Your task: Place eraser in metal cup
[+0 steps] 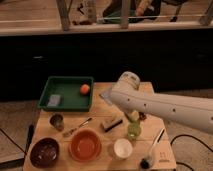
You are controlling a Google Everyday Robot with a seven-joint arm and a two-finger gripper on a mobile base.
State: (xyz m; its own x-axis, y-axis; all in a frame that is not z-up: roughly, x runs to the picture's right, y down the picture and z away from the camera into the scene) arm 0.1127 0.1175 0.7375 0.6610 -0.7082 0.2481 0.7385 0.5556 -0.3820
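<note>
We see the arm (165,107) run off the right edge, and it covers the far right part of the table (97,114). The gripper (134,119) sits under the arm's wrist, just over the green bottle (133,132), mostly hidden from us. We cannot tell what the pale thing (54,100) in the green tray (67,79) is.

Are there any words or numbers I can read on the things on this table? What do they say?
No text can be read anywhere.
Small dark marks on the table's near right corner: too blurred to read.
Green tray, metal cup, eraser, green bottle: no lettering shows.
The gripper hangs just above the green bottle, right of the eraser; no label shows on it or the white arm.
</note>
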